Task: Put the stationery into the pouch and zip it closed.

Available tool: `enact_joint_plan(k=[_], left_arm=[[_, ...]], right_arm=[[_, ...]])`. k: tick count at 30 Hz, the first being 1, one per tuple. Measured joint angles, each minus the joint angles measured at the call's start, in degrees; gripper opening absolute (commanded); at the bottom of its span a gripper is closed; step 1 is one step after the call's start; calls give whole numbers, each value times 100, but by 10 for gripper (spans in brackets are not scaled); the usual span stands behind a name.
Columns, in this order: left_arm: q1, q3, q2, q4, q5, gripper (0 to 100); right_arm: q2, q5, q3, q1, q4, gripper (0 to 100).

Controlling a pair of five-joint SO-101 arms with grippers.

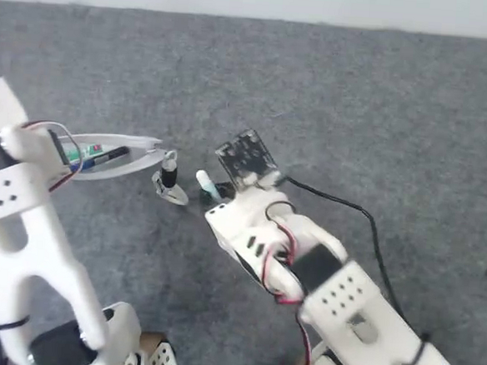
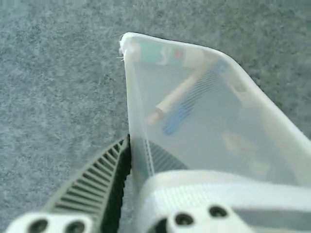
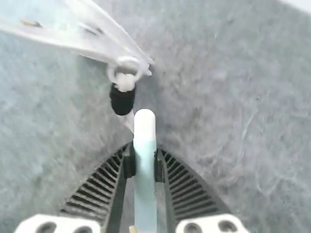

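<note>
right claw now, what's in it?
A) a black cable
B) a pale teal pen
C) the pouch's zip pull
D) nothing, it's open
B: in the right wrist view the right claw is shut on the pale teal pen, whose tip lies near the zip pull of the pouch; the claw itself is clear of the pull.

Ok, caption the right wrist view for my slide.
Right fingers clamp a pen near the zipper pull of the pouch.
</note>
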Motion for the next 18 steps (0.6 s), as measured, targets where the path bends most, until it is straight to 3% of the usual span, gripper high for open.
enact_joint_plan(k=[18], left_arm=[[299, 0, 0, 0, 0, 9]], right_arm=[[-2681, 0, 985, -88, -1266, 6]])
